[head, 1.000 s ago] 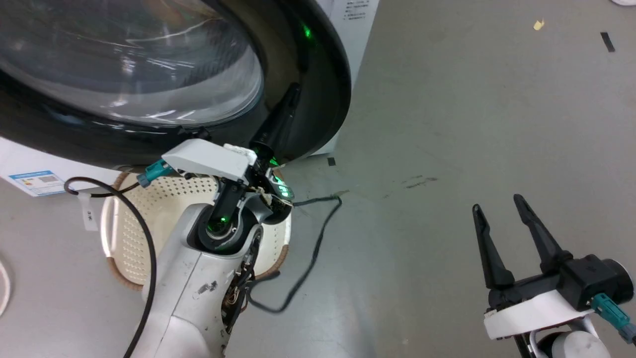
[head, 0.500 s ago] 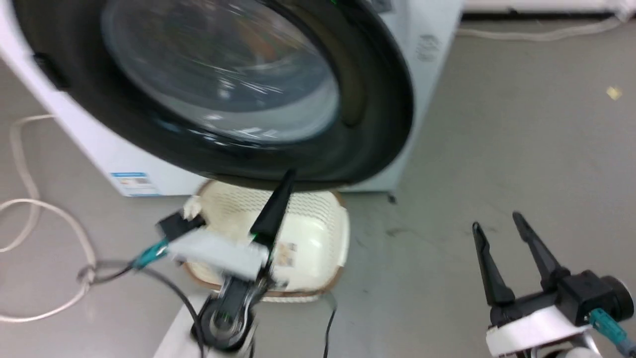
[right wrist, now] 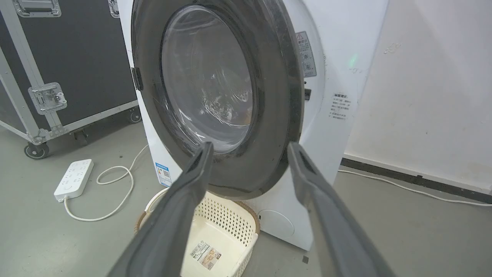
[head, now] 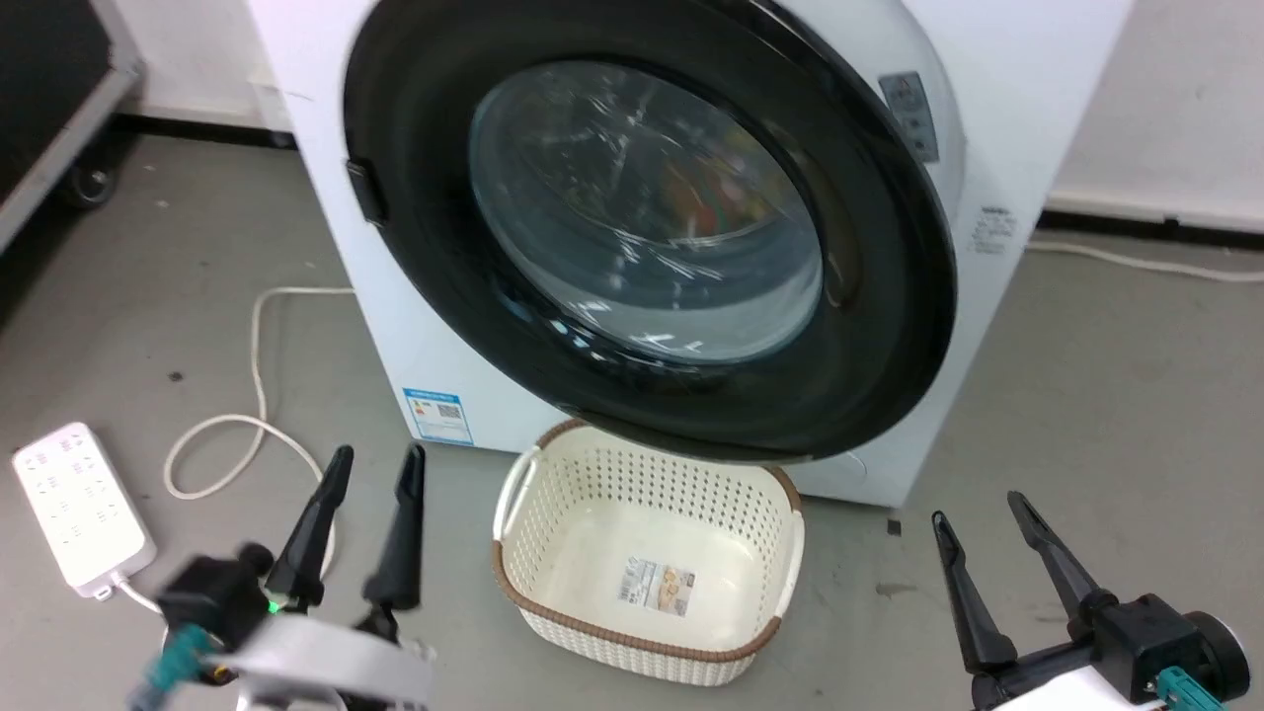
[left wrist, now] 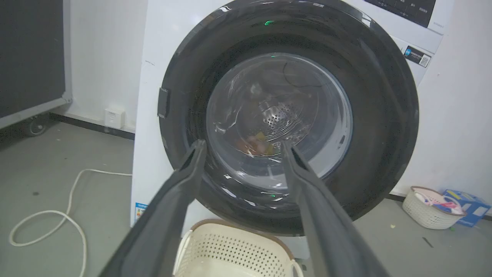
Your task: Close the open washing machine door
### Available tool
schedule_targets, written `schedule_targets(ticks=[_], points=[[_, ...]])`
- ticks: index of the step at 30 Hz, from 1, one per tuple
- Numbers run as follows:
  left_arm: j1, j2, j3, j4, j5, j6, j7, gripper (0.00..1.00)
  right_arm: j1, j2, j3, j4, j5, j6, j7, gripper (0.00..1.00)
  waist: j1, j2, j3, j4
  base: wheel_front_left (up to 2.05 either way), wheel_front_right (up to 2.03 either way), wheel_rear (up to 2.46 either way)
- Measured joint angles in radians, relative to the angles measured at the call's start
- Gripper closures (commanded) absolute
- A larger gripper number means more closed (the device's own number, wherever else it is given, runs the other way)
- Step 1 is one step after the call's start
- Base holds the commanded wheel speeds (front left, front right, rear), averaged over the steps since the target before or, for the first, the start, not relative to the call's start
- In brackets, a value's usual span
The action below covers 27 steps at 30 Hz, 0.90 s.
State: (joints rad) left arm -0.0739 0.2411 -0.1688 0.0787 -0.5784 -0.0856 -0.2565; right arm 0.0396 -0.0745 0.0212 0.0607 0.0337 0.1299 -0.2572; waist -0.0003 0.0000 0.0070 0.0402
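head view: the washing machine door point(head: 652, 237) stood ajar, its right edge away from the white front of the washing machine point(head: 997, 128), its wide black rim surrounding the clear bowl window. the latch had not engaged. the left gripper point(head: 378, 456) stood at the lower left with its two fingers spread and nothing between them. its tips pointed up toward the lower left of the door rim and were well apart from it. the right gripper point(head: 978, 509) stood at the lower right, fingers likewise spread and empty, below and to the right of the door and apart from it. a cream perforated basket point(head: 642, 647) with a brown rim sat on the grey floor point(head: 1086, 395) directly under the door's lower edge, between the two grippers. a white power strip point(head: 79, 509) lay left of the left gripper, with a white cable point(head: 259, 346) looped near it.

left wrist view: the door point(left wrist: 288, 96) faced the camera almost squarely. the spread fingers framed the lower part of the window without touching it.

right wrist view: the door point(right wrist: 215, 77) was seen obliquely. the spread fingertips pointed at its lower rim, apart from it. a black flight case point(right wrist: 77, 50) stood left of the machine.
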Motion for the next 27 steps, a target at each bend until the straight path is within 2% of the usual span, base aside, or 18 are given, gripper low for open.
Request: schedule_targets(ticks=[4, 7, 9, 10, 11, 12, 17, 18, 27], points=[[0.07, -0.051, 0.049, -0.075, 0.274, 0.044, 0.0, 0.0, 0.002, 0.002, 0.01, 0.002, 0.002, 0.0, 0.0, 0.0, 0.0001, 0.0, -0.017, 0.012, 0.0, 0.0, 0.0], [0.113, -0.074, 0.061, -0.095, 0.406, 0.079, 0.0, 0.0, 0.009, 0.004, 0.026, 0.007, 0.003, 0.0, 0.0, 0.0, 0.0002, 0.0, -0.017, 0.012, 0.0, 0.0, 0.0], [0.132, -0.087, 0.061, -0.095, 0.457, 0.095, 0.0, 0.0, 0.017, 0.004, 0.035, 0.017, 0.005, 0.0, 0.0, 0.0, 0.0003, 0.0, -0.014, 0.016, 0.0, 0.0, 0.0], [0.137, -0.097, 0.06, -0.095, 0.474, 0.101, 0.0, 0.0, 0.018, 0.003, 0.042, 0.02, 0.006, 0.0, 0.0, 0.1, 0.0002, 0.0, -0.011, 0.02, 0.0, 0.0, 0.0], [0.139, -0.105, 0.057, -0.095, 0.486, 0.104, 0.0, 0.0, 0.018, 0.002, 0.048, 0.02, 0.006, 0.0, 0.0, 0.59, 0.0003, 0.0001, -0.008, 0.024, 0.0, 0.0, 0.0], [0.14, -0.108, 0.053, -0.095, 0.503, 0.109, 0.0, 0.0, 0.018, -0.002, 0.056, 0.019, 0.006, 0.0, 0.0, 1.0, 0.0002, 0.0, -0.003, 0.029, 0.0, 0.0, 0.0], [0.136, -0.122, 0.045, -0.097, 0.539, 0.122, 0.0, 0.0, -0.015, -0.051, 0.127, 0.006, 0.005, 0.0, 0.0, 1.0, 0.0004, 0.0, 0.042, 0.052, 0.0, 0.0, 0.0], [0.12, -0.131, 0.032, -0.097, 0.543, 0.121, 0.0, 0.0, -0.082, -0.098, 0.171, 0.007, 0.013, 0.0, 0.001, 1.0, 0.0004, 0.0, 0.082, 0.069, 0.0, 0.0, 0.0], [0.05, -0.163, 0.006, -0.092, 0.54, 0.121, 0.0, 0.0, -0.382, -0.284, 0.284, 0.05, 0.143, 0.0, 0.08, 1.0, 0.0006, 0.0, 0.216, 0.119, 0.0, 0.0, 0.0]])
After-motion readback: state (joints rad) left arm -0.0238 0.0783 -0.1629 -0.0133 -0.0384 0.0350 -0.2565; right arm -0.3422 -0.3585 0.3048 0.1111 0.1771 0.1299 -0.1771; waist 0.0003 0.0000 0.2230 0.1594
